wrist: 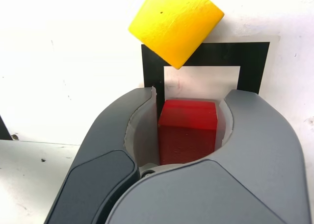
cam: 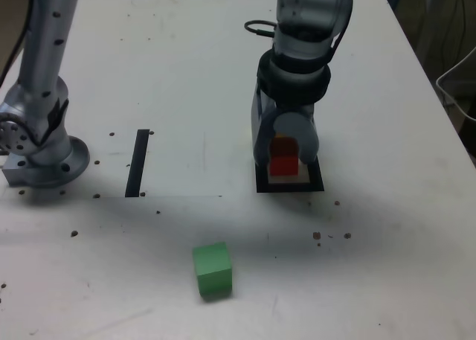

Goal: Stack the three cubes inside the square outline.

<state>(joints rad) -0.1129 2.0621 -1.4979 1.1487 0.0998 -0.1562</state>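
One cube in my grip, two loose.
I see the fingers (wrist: 189, 136) clamped on the red cube (wrist: 189, 131) over the square outline (cam: 290, 185). The yellow cube (wrist: 175, 24) lies tilted across the outline's far edge in the wrist view. The green cube (cam: 213, 270) sits well apart on the counter (cam: 387, 265), toward the camera in the exterior view.

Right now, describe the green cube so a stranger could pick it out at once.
Start at the black square outline on the white table, where the pincer holds the red cube. The green cube sits alone nearer the camera, towards the exterior view's left, the only green block.
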